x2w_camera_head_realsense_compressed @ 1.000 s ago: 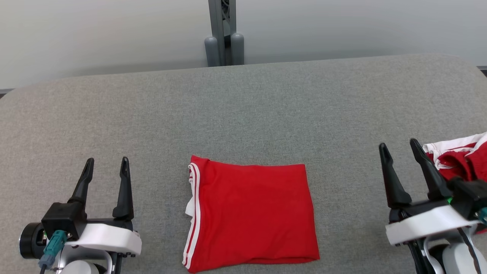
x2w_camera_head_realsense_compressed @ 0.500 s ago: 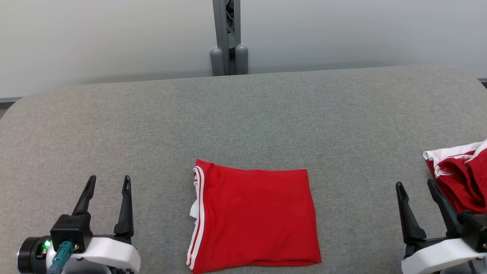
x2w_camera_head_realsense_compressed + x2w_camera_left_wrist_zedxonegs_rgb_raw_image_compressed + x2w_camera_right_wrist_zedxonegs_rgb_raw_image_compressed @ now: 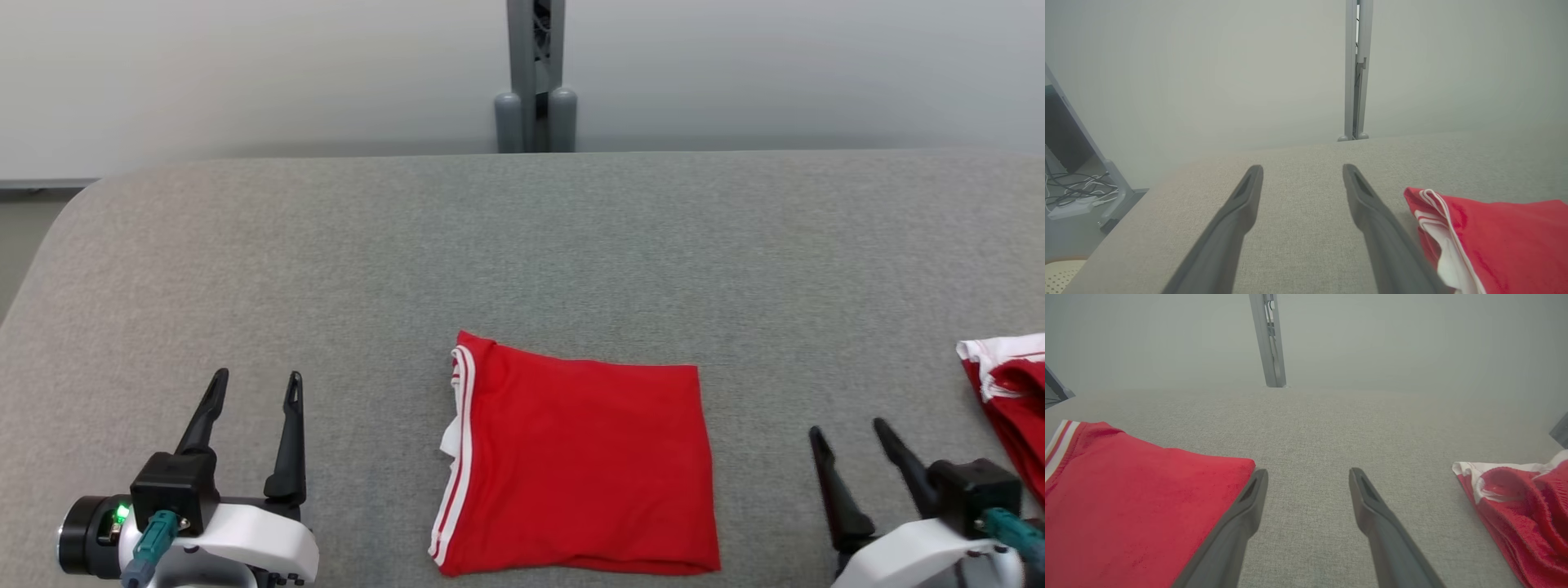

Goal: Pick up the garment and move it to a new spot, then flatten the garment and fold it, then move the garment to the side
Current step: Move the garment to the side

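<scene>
Worktop [image 3: 522, 245]: the whole head view has slid sideways over the last second, and the post [image 3: 535, 73] behind the far edge now sits further right in it. I put that down to the camera turning. Nothing on the worktop has moved.

Garment [image 3: 580, 465]: red with white side stripes, folded into a flat rectangle. It lies at the middle of the near edge, where it was a second ago, its stripes towards the left edge. Nothing touches it.

Second garment [image 3: 1008, 384]: red and white, crumpled, at the right edge and cut off by the frame. It appears undisturbed.

Right claw [image 3: 847, 428]: a second ago it stood up against the second garment. It has since drawn back towards the near edge and now stands clear, between the two garments. Its jaws are spread wide and hold nothing.

Left claw [image 3: 257, 376]: parked near the near edge, to the left of the garment. Its jaws are released and empty, and its pose has hardly changed.

Assessment: I judge the fold complete and the right arm still moving. Moving the garment to the side appears outstanding, since it still lies centrally. Either claw is free to take it.
</scene>
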